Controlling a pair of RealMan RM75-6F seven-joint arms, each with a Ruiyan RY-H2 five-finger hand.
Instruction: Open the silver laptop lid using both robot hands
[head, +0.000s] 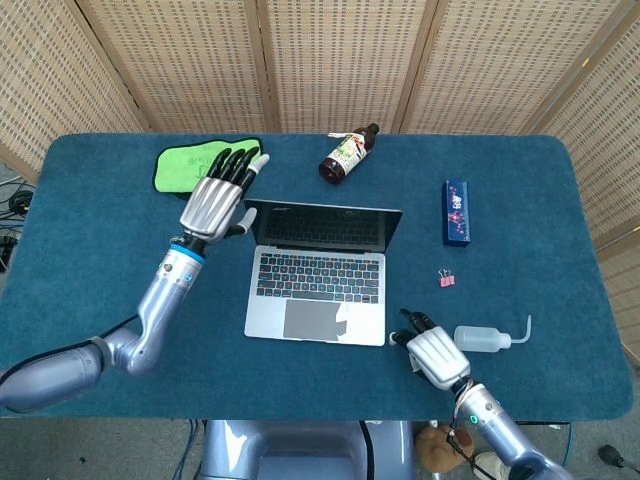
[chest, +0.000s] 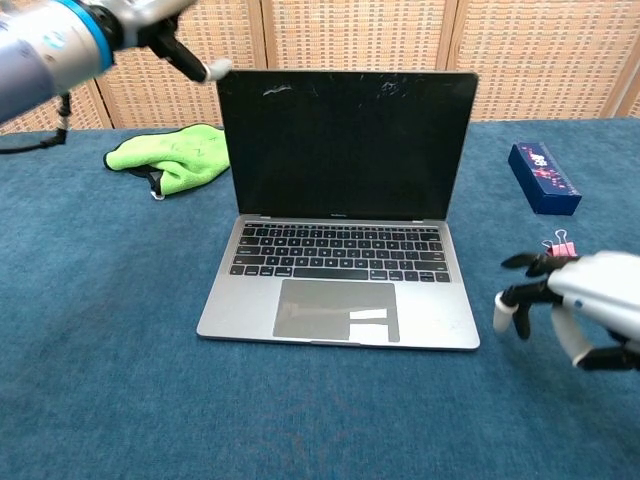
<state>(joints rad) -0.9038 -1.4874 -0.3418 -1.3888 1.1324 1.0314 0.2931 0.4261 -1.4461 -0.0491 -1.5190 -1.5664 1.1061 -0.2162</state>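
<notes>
The silver laptop (head: 318, 290) (chest: 340, 290) stands open in the middle of the table, its dark screen (chest: 345, 145) upright. My left hand (head: 215, 201) hovers just left of the lid's top left corner with fingers stretched out and nothing in it. In the chest view only its thumb side (chest: 185, 55) shows, close to that corner and apart from it. My right hand (head: 436, 352) (chest: 585, 305) is off the laptop's front right corner, a clear gap from the base, fingers loosely apart and empty.
A green cloth (head: 198, 165) lies behind the left hand. A brown bottle (head: 347, 152) lies behind the laptop. To the right are a blue box (head: 456, 212), a pink binder clip (head: 446, 279) and a squeeze bottle (head: 488, 338) beside the right hand.
</notes>
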